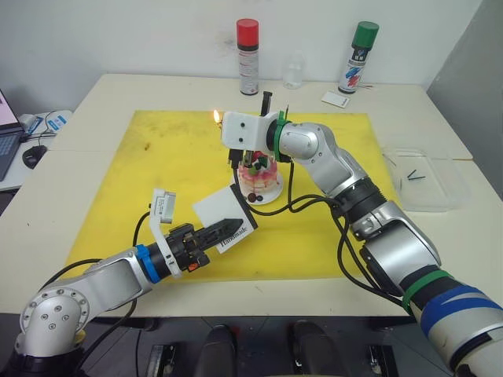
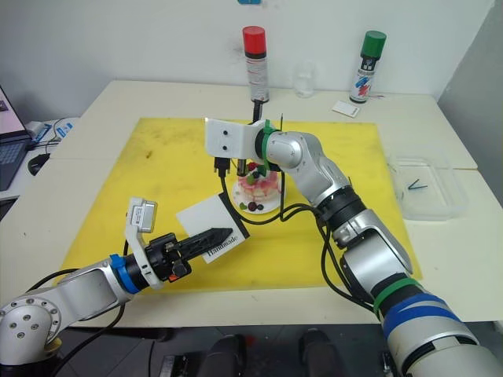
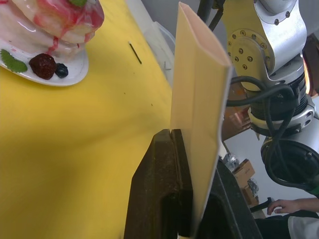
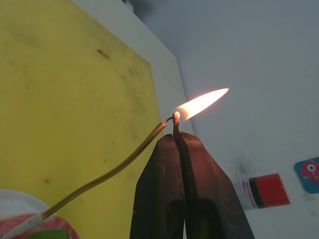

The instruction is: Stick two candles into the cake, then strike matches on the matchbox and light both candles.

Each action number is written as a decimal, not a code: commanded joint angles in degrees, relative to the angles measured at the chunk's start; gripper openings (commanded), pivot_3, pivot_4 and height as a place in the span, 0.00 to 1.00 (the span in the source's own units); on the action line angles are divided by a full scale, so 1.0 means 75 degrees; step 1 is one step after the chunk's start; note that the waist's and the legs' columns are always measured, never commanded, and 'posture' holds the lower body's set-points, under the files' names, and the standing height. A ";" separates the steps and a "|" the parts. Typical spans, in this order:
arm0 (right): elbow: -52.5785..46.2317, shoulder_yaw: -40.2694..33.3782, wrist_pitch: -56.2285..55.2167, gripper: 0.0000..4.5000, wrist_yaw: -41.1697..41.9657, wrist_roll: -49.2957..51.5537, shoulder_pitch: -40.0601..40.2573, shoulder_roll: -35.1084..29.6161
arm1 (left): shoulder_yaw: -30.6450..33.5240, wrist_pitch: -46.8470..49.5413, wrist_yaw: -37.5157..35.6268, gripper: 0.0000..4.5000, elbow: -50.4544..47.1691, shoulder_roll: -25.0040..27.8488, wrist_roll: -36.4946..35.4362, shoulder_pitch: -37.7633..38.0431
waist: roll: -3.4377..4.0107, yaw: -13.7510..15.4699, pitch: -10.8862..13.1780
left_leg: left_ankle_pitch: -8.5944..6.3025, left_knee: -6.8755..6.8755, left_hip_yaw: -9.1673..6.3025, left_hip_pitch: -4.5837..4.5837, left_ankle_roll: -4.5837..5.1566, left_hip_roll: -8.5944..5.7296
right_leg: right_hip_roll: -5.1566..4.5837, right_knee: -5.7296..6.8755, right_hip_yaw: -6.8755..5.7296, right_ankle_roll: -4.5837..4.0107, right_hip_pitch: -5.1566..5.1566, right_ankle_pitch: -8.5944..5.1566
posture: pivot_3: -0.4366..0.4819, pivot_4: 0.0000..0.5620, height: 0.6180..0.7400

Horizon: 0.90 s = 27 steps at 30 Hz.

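Note:
The pink cake (image 1: 260, 176) sits on its white plate (image 1: 271, 194) in the middle of the yellow mat. A thin golden candle (image 4: 119, 167) curves up out of the cake. Its tip meets the flame (image 4: 202, 103) of a burning match (image 4: 176, 125), and my right gripper (image 4: 177, 138) is shut on that match. In the left eye view the flame (image 1: 216, 116) shows above and left of the cake. My left gripper (image 1: 234, 217) is shut on the white matchbox (image 1: 220, 210), holding it just in front of the cake.
Red-capped (image 1: 248, 56) and green-capped (image 1: 358, 56) spray cans, a clear bottle (image 1: 293, 71) and a small white card (image 1: 335, 99) stand along the far edge. A clear tray (image 1: 432, 192) with short dark sticks (image 1: 415, 177) lies at the right. A laptop (image 1: 6, 137) is at the left.

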 commanded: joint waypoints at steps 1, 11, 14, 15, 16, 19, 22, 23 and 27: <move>-0.0067 -0.0039 -0.0192 0.00 -0.0131 -0.0054 -0.0265 0.0015 | -0.0009 -0.0158 -0.0046 0.00 -0.0370 0.0008 -0.0135 0.0004 | 0.0000 0.0000 0.0000 | 0.0000 0.0000 0.0000 0.0000 0.0000 0.0000 | 0.0000 0.0000 0.0000 0.0000 0.0000 0.0000 | 0.48 0.27 1.00; 0.0052 -0.0029 -0.0286 0.00 -0.0104 -0.0097 -0.0285 0.0025 | -0.0071 -0.0250 -0.0037 0.00 -0.0394 0.0008 -0.0124 -0.0011 | 0.0000 0.0000 0.0000 | 0.0000 0.0000 0.0000 0.0000 0.0000 0.0000 | 0.0000 0.0000 0.0000 0.0000 0.0000 0.0000 | 0.48 0.27 1.00; 0.0121 -0.0031 -0.0323 0.00 -0.0093 -0.0109 -0.0299 0.0035 | -0.0078 -0.0272 -0.0047 0.00 -0.0386 0.0007 -0.0119 -0.0013 | 0.0000 0.0000 0.0000 | 0.0000 0.0000 -0.0001 0.0000 0.0000 0.0000 | 0.0000 0.0000 -0.0001 0.0001 0.0000 0.0002 | 0.48 0.27 1.00; 0.0149 -0.0028 -0.0335 0.00 -0.0090 -0.0113 -0.0302 0.0035 | -0.0082 -0.0274 -0.0051 0.00 -0.0387 0.0007 -0.0112 -0.0015 | 0.0000 -0.0001 0.0000 | 0.0000 0.0000 -0.0001 0.0000 0.0000 0.0000 | 0.0000 0.0000 -0.0001 0.0003 0.0000 0.0003 | 0.48 0.27 1.00; 0.0174 -0.0029 -0.0345 0.00 -0.0089 -0.0113 -0.0304 0.0034 | -0.0085 -0.0278 -0.0051 0.00 -0.0386 0.0004 -0.0111 -0.0018 | 0.0000 -0.0001 0.0000 | 0.0000 0.0000 -0.0001 0.0000 0.0000 0.0000 | 0.0000 0.0000 -0.0001 0.0004 0.0000 0.0004 | 0.48 0.27 1.00; 0.0249 -0.0030 -0.0373 0.00 -0.0107 -0.0118 -0.0324 0.0045 | -0.0087 -0.0277 -0.0073 0.00 -0.0364 0.0000 -0.0097 -0.0023 | 0.0000 -0.0001 0.0000 | 0.0000 0.0000 -0.0001 0.0000 0.0000 0.0000 | 0.0000 0.0000 0.0000 0.0023 0.0000 0.0014 | 0.48 0.27 1.00; 0.0324 -0.0033 -0.0395 0.00 -0.0134 -0.0120 -0.0358 0.0068 | -0.0083 -0.0265 -0.0105 0.00 -0.0331 0.0015 -0.0096 -0.0041 | 0.0000 -0.0001 0.0000 | 0.0000 0.0000 -0.0001 0.0000 0.0000 0.0000 | 0.0000 0.0000 -0.0001 0.0024 0.0000 0.0014 | 0.48 0.27 1.00; 0.0342 -0.0035 -0.0404 0.00 -0.0142 -0.0121 -0.0368 0.0071 | -0.0087 -0.0266 -0.0105 0.00 -0.0327 0.0020 -0.0100 -0.0048 | 0.0000 -0.0001 0.0000 | 0.0000 0.0000 -0.0001 0.0000 0.0000 0.0000 | 0.0000 0.0000 -0.0001 0.0024 0.0000 0.0014 | 0.48 0.27 1.00; 0.0385 -0.0055 -0.0431 0.00 -0.0162 -0.0115 -0.0405 0.0075 | -0.0093 -0.0261 -0.0108 0.00 -0.0323 0.0038 -0.0126 -0.0068 | 0.0000 -0.0001 0.0000 | 0.0000 0.0000 -0.0001 0.0000 0.0000 0.0000 | 0.0000 0.0000 -0.0001 0.0023 0.0000 0.0014 | 0.48 0.27 1.00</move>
